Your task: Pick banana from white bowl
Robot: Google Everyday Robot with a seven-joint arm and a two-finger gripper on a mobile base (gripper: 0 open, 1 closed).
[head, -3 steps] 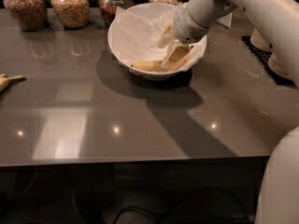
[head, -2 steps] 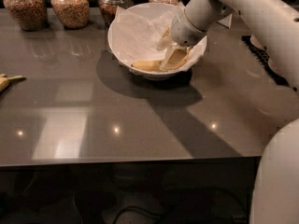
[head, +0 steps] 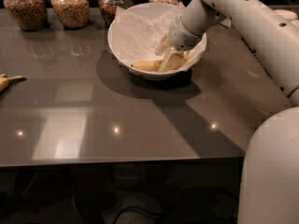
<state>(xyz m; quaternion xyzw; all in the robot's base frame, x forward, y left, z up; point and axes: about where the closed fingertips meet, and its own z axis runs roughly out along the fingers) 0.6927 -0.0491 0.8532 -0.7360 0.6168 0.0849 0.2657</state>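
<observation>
The white bowl stands at the back middle of the dark table, lined with crumpled white paper. The yellow banana lies along the bowl's near inner side; only its left part shows. My gripper reaches down into the bowl from the right and sits right over the banana's right part, hiding it. The sticker is not visible.
Several glass jars of brown food line the table's back edge behind the bowl. Another banana pokes in at the left edge. Stacked cream bowls sit at the far right behind my arm. The table's front edge runs across.
My gripper has sunk slightly lower into the bowl towards the banana. The banana and the bowl have not moved.
</observation>
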